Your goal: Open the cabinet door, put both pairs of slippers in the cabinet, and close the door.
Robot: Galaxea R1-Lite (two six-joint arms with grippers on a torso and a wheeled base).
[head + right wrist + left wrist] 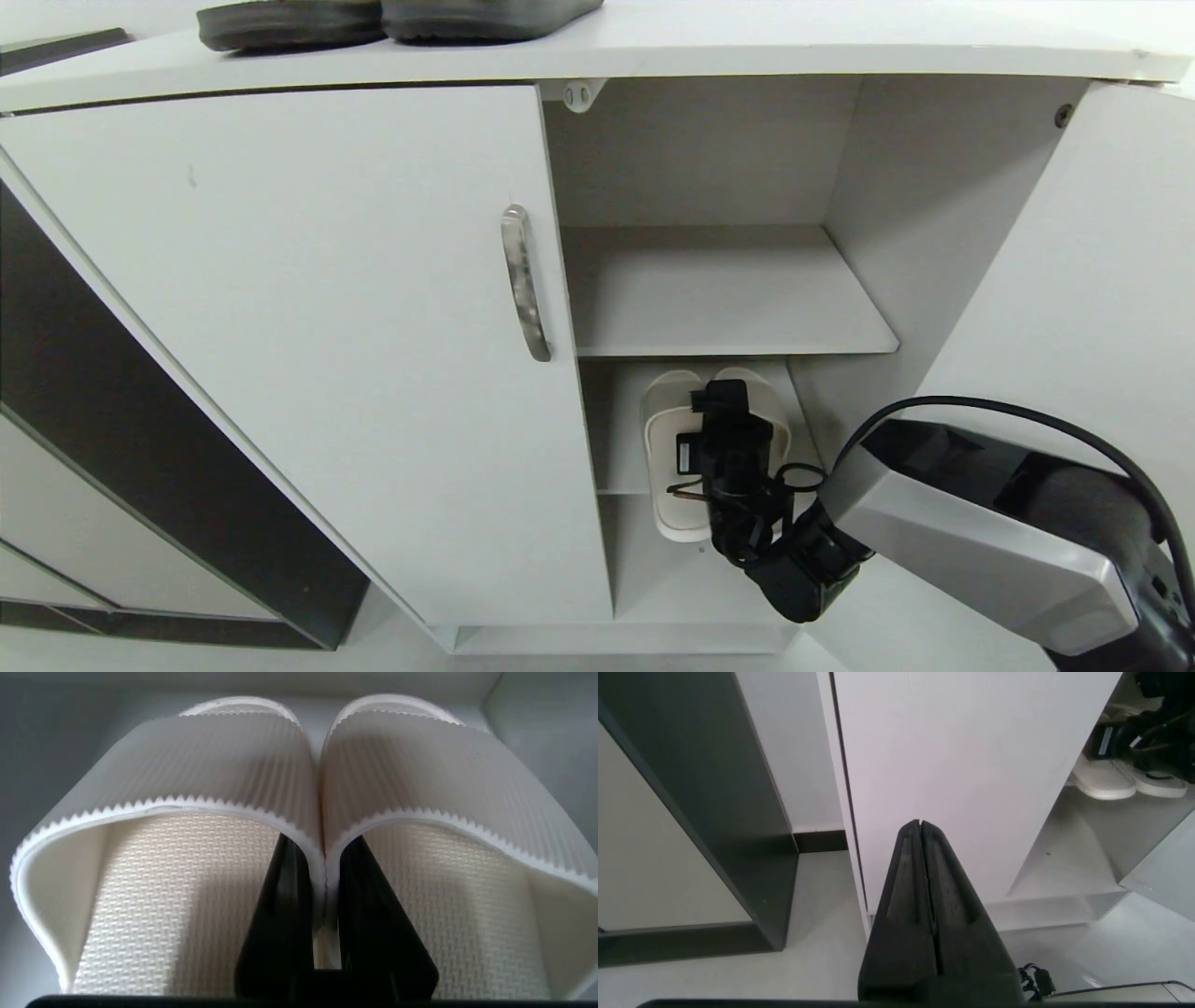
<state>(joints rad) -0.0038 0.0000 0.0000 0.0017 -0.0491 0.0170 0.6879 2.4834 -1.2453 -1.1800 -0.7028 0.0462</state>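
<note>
Fingers (280,924) of the right gripper (322,854) are clamped on the pair of white slippers (215,793). One finger sits inside each slipper, and the two touching inner strap walls are pinched between them. In the head view this gripper (724,420) reaches into the open right half of the cabinet (747,56). It holds the white slippers (667,448) side by side, toes toward the back wall, in the compartment below the upper shelf (719,299). Their heels jut past the front edge of the lower shelf (621,439); whether the soles rest on that shelf or hang just above it cannot be told. The right-hand door (1074,280) stands swung wide open, while the left-hand door (280,327) is shut flat, its metal handle (525,280) upright near its inner edge. A pair of dark slippers (392,19) lies on top of the cabinet, above the shut door. The left gripper (920,831) has its fingers pressed together with nothing between them, and hangs low in front of the shut door, above the pale floor (822,915).
</note>
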